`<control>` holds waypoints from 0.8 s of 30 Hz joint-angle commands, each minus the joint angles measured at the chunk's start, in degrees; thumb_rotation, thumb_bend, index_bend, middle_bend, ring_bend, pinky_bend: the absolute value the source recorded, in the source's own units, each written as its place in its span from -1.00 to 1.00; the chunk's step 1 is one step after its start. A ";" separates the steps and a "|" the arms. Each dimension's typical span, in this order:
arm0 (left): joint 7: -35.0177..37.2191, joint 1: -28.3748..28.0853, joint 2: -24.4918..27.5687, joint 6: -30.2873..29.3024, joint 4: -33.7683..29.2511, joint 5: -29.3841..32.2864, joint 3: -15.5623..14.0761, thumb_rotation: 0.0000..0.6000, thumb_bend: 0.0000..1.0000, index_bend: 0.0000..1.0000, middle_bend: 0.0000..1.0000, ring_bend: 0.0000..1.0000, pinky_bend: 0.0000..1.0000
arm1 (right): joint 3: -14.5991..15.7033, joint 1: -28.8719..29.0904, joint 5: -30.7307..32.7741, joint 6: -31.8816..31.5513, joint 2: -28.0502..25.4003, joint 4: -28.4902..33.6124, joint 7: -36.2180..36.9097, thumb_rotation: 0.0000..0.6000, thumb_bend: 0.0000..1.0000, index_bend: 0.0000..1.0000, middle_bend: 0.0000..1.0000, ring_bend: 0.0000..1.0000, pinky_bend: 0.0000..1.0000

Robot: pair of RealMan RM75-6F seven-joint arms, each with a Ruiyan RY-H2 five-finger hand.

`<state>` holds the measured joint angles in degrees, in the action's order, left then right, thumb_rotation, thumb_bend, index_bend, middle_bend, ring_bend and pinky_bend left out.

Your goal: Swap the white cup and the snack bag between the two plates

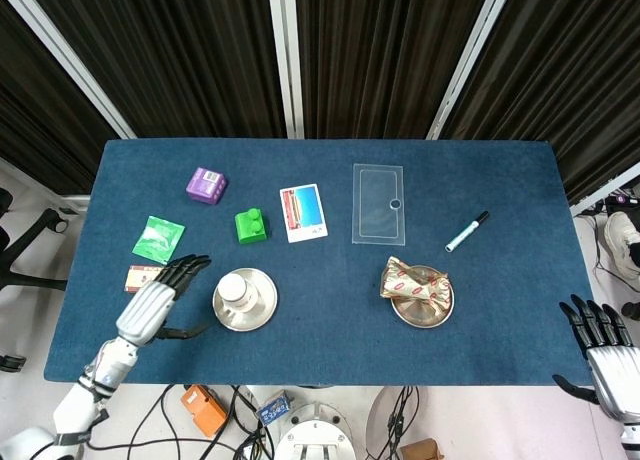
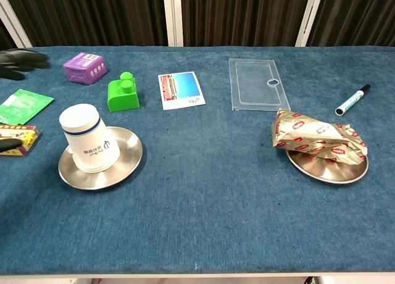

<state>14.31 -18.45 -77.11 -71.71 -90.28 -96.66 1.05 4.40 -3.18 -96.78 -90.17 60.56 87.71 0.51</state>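
**Cup and snack bag each on a plate, both my hands empty**

The white cup (image 2: 88, 137) stood upside down, its wide end down and leaning a little, on the steel plate (image 2: 126, 162) at the lower left of the chest view. It bore a dark blue band and a small blue logo on its side. The snack bag (image 2: 318, 137), crinkled gold foil with red labels, lay flat across the other steel plate (image 2: 329, 171) at the lower right, overhanging that plate's rim on the left.

My left hand (image 1: 157, 302) hovered just left of the cup's plate in the head view, fingers spread and holding nothing, the thumb pointing toward the plate. It covered part of the flat red and yellow packet (image 2: 17, 140). My right hand (image 1: 603, 346) hung past the table's lower right corner, fingers apart and empty, well clear of the bag.

A broad stretch of bare blue cloth (image 2: 210, 173) lay between the two plates, and more ran along the near edge. Behind the cup's plate sat a green block (image 2: 123, 93), a purple box (image 2: 85, 68) and a green sachet (image 2: 22, 105). A picture card (image 2: 180, 91) and a clear plastic sheet (image 2: 258, 83) lay in the upper middle, and a marker (image 2: 352, 99) rested near the upper right, close behind the bag.
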 commanded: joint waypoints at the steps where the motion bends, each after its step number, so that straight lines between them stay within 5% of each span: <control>1: -6.14 -4.45 -3.57 6.66 -2.81 5.72 2.88 1.00 -0.68 -0.90 -0.87 -0.87 -0.82 | -0.35 0.30 0.74 0.56 -0.24 0.24 0.31 1.00 -0.67 -1.00 -1.00 -1.00 -0.96; 4: -10.45 -5.25 -5.07 8.45 -3.70 8.04 2.95 1.00 -0.68 -0.87 -0.87 -0.87 -0.79 | -0.66 0.52 1.34 0.91 -0.49 0.31 0.79 1.00 -0.67 -1.00 -1.00 -1.00 -0.96; 9: -18.32 -5.33 -7.33 8.94 -3.47 12.46 3.40 1.00 -0.62 -0.75 -0.85 -0.75 -0.44 | -0.92 0.75 1.92 1.34 -0.73 0.45 1.03 1.00 -0.67 -1.00 -1.00 -1.00 -0.96; 14: -23.76 -4.86 -9.44 7.89 -3.07 16.64 4.03 1.00 -0.50 -0.52 -0.56 -0.40 -0.04 | -1.08 0.49 2.12 0.80 -0.83 0.67 1.13 1.00 -0.67 -1.00 -1.00 -1.00 -0.96; 24: -30.01 -6.06 -12.63 6.55 -2.70 20.71 5.82 1.00 -0.26 0.01 -0.08 -0.11 0.13 | -0.74 0.26 1.36 0.12 -1.28 0.38 2.56 1.00 -0.67 -1.00 -1.00 -1.00 -0.96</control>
<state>-15.47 -24.29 -89.39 -64.78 -92.84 -75.95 6.53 3.68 -2.94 -95.47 -90.09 59.31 88.12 3.02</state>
